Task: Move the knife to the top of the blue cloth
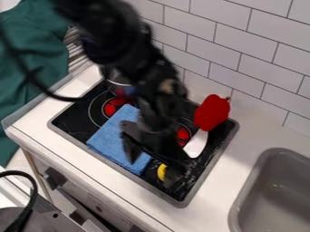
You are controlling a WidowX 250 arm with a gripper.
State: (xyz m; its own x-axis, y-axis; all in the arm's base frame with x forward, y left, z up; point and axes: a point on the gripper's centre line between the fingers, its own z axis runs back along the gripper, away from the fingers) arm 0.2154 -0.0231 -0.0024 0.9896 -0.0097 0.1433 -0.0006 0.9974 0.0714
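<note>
Black stovetop (70, 122) sits beneath your black two-finger gripper (151, 170), its fingers parted near the rectangular blue fabric cloth (109, 138); your white-bladed knife (196, 144) lies apart from the cloth.

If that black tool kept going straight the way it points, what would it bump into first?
Probably the lower end of the blue cloth or the yellow thing beside it; the tool points down there, but its height is unclear.
</note>
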